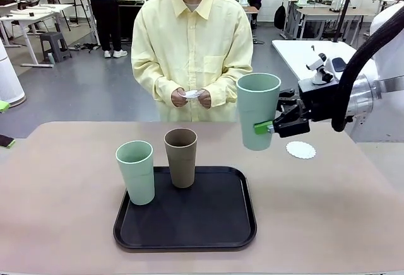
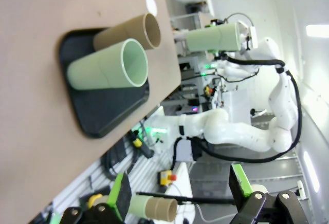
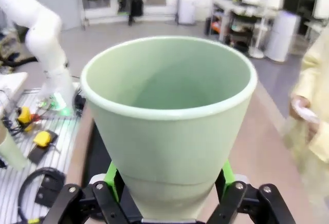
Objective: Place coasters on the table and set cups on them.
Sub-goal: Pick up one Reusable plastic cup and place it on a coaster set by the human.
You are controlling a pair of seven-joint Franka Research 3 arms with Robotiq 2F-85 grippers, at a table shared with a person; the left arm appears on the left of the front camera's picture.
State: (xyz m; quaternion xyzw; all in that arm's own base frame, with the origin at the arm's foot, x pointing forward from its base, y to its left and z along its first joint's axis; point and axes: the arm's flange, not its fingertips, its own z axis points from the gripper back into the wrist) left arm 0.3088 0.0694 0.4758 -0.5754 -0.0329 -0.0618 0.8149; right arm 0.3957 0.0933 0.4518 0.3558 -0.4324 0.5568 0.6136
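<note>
Cup [image 1: 257, 108], mint green, tall, tapered, handleless

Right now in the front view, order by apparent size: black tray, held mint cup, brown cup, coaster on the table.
1. black tray
2. held mint cup
3. brown cup, though camera distance may explain that gap
4. coaster

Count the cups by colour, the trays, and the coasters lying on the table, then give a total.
Mint green cups: 2
Brown cup: 1
Black tray: 1
Coasters lying on the table: 1
Total: 5
</note>
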